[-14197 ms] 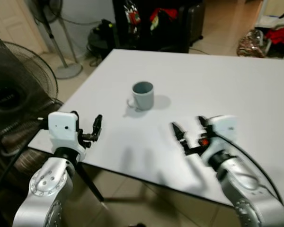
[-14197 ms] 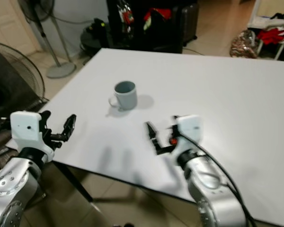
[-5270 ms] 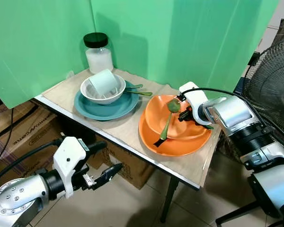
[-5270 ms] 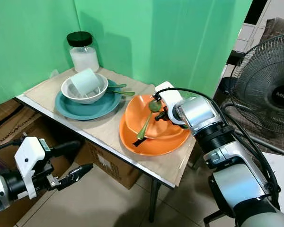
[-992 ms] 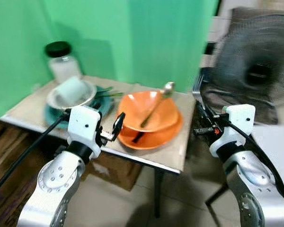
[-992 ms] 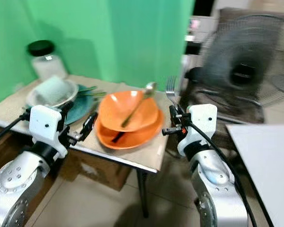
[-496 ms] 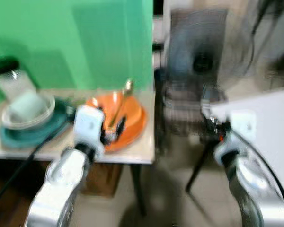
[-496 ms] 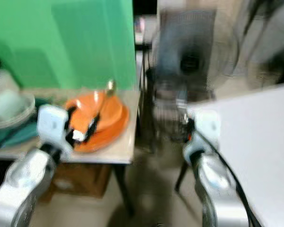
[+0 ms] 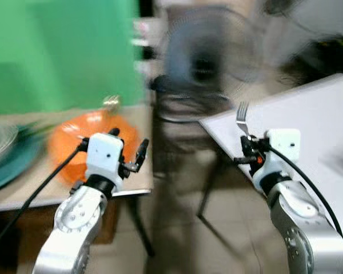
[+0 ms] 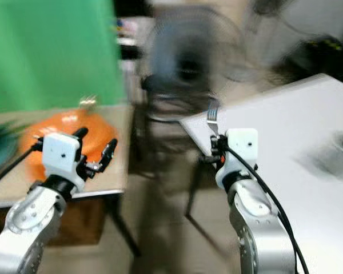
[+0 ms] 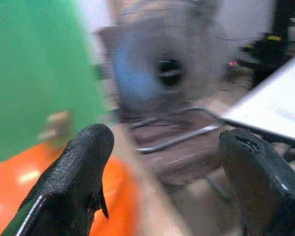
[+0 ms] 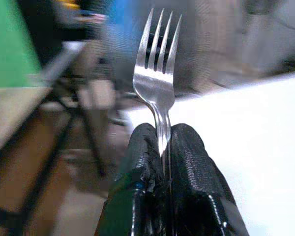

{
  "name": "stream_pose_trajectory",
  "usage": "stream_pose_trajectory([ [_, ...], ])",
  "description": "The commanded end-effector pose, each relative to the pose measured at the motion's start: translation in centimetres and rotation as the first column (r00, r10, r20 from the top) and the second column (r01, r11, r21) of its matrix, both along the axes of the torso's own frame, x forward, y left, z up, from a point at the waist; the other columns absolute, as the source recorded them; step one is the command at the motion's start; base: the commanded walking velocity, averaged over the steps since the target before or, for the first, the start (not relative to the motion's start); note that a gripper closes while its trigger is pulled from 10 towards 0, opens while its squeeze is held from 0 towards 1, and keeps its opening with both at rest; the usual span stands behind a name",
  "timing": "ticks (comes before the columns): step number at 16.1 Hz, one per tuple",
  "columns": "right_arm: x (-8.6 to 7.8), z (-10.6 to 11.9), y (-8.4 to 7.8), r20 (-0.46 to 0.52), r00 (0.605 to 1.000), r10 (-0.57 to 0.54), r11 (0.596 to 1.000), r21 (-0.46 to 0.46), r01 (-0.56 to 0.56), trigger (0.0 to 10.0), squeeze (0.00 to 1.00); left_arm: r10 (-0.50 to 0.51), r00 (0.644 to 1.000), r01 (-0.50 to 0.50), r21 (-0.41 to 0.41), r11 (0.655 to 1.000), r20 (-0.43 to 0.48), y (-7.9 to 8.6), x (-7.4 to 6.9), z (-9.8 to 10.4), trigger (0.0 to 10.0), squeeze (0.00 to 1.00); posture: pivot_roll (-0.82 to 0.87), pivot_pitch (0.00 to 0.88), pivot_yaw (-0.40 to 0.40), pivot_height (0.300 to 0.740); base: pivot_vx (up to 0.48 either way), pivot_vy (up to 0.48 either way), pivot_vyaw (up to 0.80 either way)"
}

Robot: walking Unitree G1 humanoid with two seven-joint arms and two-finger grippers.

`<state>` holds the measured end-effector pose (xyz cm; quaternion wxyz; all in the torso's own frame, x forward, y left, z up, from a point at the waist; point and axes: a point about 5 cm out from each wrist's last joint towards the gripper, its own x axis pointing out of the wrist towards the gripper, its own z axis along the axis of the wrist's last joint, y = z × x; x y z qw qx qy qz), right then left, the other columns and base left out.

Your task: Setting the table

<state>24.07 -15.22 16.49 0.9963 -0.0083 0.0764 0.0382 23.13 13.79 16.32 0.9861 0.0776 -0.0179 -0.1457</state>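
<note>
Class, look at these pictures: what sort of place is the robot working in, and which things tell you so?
Probably a lived-in home room. A standing fan stands between a small side table holding orange dishes and a large white table, on a tiled floor. The right gripper holds a fork.

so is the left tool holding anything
No, the left tool is open with empty space between its fingers, while the right tool grips the fork.

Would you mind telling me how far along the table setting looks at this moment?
Done: a fork has been picked up; the right gripper is shut on its handle, tines up. In hand: the fork hangs near the white table, where a blurred grey cup already sits. Left: laying the fork down, and the orange bowls remain on the side table. The left gripper is open.
</note>
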Motion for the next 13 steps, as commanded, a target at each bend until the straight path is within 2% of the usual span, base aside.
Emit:
stream_pose_trajectory([
  [1,0.2,0.0,-0.1,-0.007,1.000,-0.025,1.000,0.000,0.025,10.0,0.00,-0.009,1.000,0.009,0.008,1.000,0.013,-0.1,0.1,0.1,10.0,0.00,-0.09,0.000,0.018,0.740,0.000,0.000,-0.80],
  [13,1.3,0.2,-0.6,-0.015,0.994,-0.105,0.994,-0.038,0.104,10.0,0.00,0.018,0.999,-0.017,-0.031,0.999,0.039,0.0,1.4,0.5,10.0,0.00,-0.12,0.000,0.033,0.740,0.000,0.000,-0.80],
])
